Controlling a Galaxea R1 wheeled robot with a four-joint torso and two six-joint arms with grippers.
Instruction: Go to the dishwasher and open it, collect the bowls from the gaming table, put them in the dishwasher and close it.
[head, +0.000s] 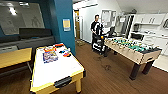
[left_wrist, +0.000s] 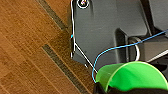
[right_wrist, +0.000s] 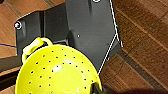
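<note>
My left gripper (left_wrist: 100, 89) is shut on the rim of a bright green bowl (left_wrist: 130, 76), which hangs over the wooden floor. A yellow bowl (right_wrist: 57, 72) with small holes and a loop handle is held in my right gripper (right_wrist: 99, 89), also above the floor. In the head view the gaming table (head: 57, 71), white-topped with yellow sides, stands at the lower left. I cannot make out the dishwasher among the white kitchen units (head: 152, 37) at the far right.
Flat colourful game boxes (head: 50, 57) lie on the gaming table's far end. A table-football table (head: 132, 48) stands at the right, with a person (head: 96, 27) and a control rig behind it. A yellow-wood table (head: 15, 58) is at the left, a teal pillar (head: 63, 22) beyond.
</note>
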